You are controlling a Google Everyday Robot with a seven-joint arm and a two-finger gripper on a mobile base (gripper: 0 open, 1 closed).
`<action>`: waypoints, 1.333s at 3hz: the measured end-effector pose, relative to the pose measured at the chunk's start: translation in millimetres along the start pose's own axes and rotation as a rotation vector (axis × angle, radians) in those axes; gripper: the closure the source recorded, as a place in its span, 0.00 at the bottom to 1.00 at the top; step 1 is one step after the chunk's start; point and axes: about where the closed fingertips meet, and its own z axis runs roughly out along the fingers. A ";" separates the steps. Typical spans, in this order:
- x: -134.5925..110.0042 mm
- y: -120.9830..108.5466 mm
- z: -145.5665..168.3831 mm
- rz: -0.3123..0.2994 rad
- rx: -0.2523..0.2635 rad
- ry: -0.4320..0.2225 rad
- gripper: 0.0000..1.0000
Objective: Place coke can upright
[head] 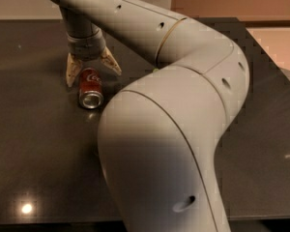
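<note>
The coke can (90, 87) is red with white script and lies on its side on the dark table (34, 144), its silver end facing the camera. My gripper (93, 71) hangs over the can's far end. Its two beige fingers (72, 70) are spread open and straddle the can's far end, one on each side. The gripper holds nothing. The green snack bag and the orange are hidden behind my arm.
My large grey arm (174, 129) fills the middle and right of the view and hides much of the table. The table's right edge (275, 57) meets a light floor at the upper right.
</note>
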 end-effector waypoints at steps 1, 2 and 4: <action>-0.4 6.9 -2.7 -0.006 0.005 -0.004 0.42; -1.1 15.3 -6.8 -0.023 0.003 -0.011 0.65; 1.7 17.9 -30.7 -0.098 0.027 -0.097 1.00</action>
